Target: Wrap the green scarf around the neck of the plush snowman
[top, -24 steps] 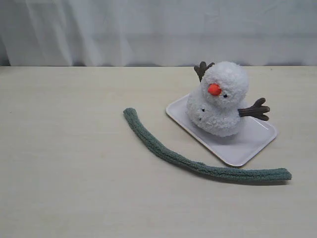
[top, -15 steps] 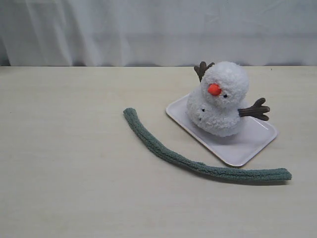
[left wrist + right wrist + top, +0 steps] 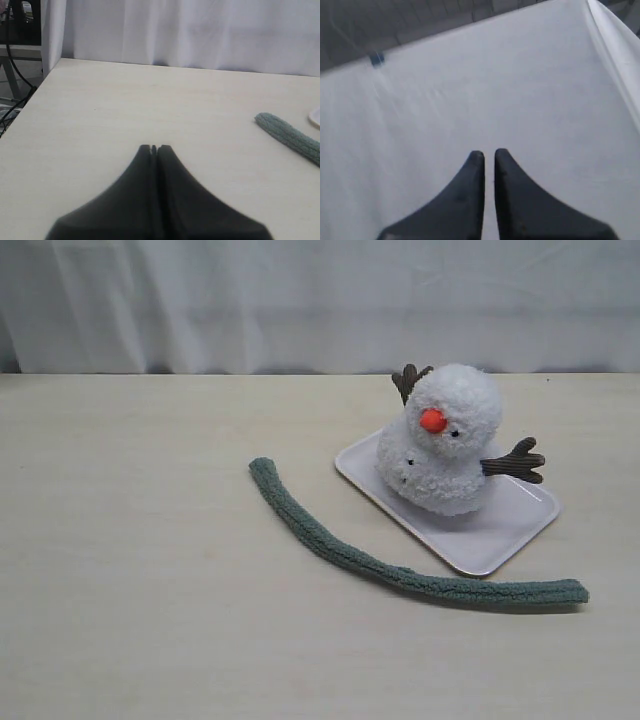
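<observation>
Green scarf (image 3: 290,136) runs off left wrist view

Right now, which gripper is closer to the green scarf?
Left, probably. The left gripper has one end of the green scarf in its camera view, apart from it; the right gripper sees only a white sheet, no scarf.

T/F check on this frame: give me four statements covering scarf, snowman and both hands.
1. The scarf lies on the table, off the snowman. True.
2. The snowman sits directly on the bare table. False: it sits on a white tray.
3. The left hand grips the scarf. False: it is shut on nothing, and the scarf's end lies apart from it.
4. The right hand is shut and empty. True.
</observation>
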You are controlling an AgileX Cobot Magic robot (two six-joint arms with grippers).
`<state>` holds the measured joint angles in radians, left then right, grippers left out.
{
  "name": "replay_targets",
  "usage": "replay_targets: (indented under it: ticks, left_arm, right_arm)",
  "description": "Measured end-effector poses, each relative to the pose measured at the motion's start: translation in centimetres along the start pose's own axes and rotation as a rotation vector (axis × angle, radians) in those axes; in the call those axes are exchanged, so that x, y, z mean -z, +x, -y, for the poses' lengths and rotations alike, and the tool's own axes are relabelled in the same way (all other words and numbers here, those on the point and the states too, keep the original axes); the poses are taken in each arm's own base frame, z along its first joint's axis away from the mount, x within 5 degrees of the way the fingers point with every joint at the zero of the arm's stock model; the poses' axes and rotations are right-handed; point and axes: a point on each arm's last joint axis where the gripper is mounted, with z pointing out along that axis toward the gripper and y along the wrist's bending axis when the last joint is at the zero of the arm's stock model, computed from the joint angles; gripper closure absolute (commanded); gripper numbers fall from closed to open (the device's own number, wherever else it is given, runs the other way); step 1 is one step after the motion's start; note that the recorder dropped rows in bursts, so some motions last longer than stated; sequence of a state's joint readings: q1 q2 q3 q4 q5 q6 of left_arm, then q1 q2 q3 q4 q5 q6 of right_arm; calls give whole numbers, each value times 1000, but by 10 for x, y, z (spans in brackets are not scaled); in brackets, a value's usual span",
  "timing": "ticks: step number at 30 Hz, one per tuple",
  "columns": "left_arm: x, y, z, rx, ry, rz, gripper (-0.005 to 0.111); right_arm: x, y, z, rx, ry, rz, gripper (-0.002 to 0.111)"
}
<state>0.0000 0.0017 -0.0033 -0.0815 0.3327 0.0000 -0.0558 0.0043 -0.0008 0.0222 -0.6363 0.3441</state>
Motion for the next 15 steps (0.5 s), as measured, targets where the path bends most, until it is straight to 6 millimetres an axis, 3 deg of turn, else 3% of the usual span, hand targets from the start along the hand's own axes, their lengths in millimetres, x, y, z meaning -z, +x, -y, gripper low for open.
replay_targets:
  ticks: [3,7,10,15]
  left_arm:
    - [0,0,0,0,0,0,107]
    - [0,0,0,0,0,0,107]
    - [0,0,0,0,0,0,107]
    - [0,0,0,0,0,0,107]
  right_arm:
    - [0,-9,-3,-239,-45,90,101]
    - [-2,-13,-7,-319,-77,97,101]
    - [-13,-25,-19,-226,-111,-7,99]
    - [-31,-58,-33,15,-48,-187,70]
